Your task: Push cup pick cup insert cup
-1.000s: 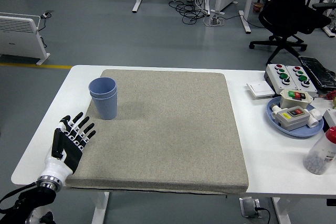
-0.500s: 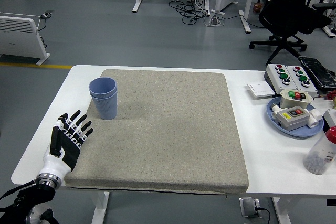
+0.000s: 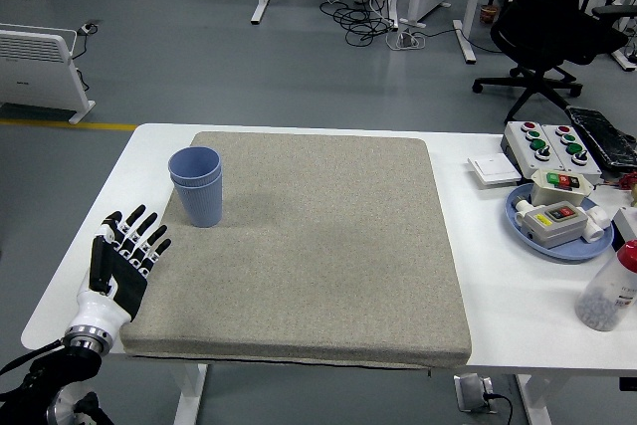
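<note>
Two blue cups [image 3: 197, 186] stand nested one inside the other, upright, on the left part of the grey mat [image 3: 318, 246]. My left hand [image 3: 124, 256] is at the mat's near left corner, below and left of the cups and apart from them. Its fingers [image 3: 146, 231] are spread and hold nothing. My right hand is out of view.
At the table's right side are a blue plate [image 3: 559, 238] with button boxes, a white control box [image 3: 545, 143] with red and green buttons, a white switch plate [image 3: 492, 169] and a clear bottle with a red cap [image 3: 609, 288]. An office chair [image 3: 557, 17] stands beyond the table.
My left hand has barely moved and is still at the mat's near left corner. The cups have not moved.
</note>
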